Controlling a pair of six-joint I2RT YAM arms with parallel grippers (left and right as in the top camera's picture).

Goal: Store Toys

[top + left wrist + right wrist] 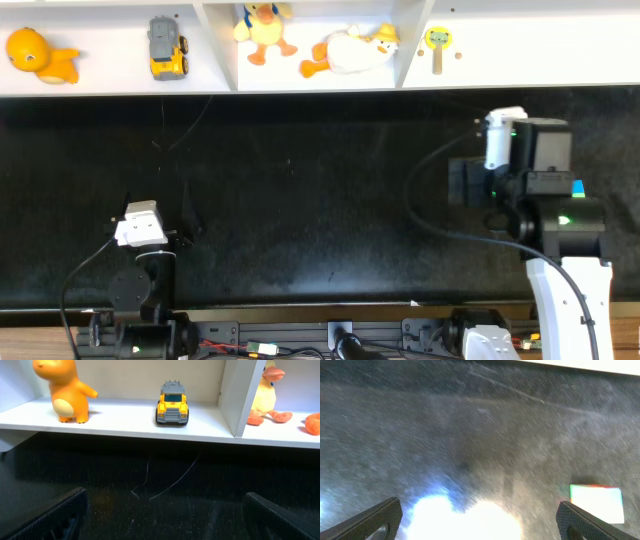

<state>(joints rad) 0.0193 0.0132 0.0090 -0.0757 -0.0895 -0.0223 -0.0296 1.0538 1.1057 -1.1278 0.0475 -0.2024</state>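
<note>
Several toys sit in the white shelf [320, 82] along the table's far edge: an orange figure [40, 55], a yellow truck [167, 48], a yellow duck plush [263, 28], a white duck plush [350, 50] lying on its side, and a small green-and-yellow toy [438, 45]. My left gripper [162, 527] is open and holds nothing. It faces the orange figure [67, 390] and the truck [172, 404] from well back over the table. My right gripper [477, 527] is open too, pointing down at the black tabletop [470, 435] near the shelf's right end, where a small colourful cube lies.
White dividers [220, 40] split the shelf into compartments. The left arm [140, 230] is low near the front left, and the right arm [520, 160] stands raised at the right. The black tabletop [320, 200] lies between them. Cables run along the front edge [330, 345].
</note>
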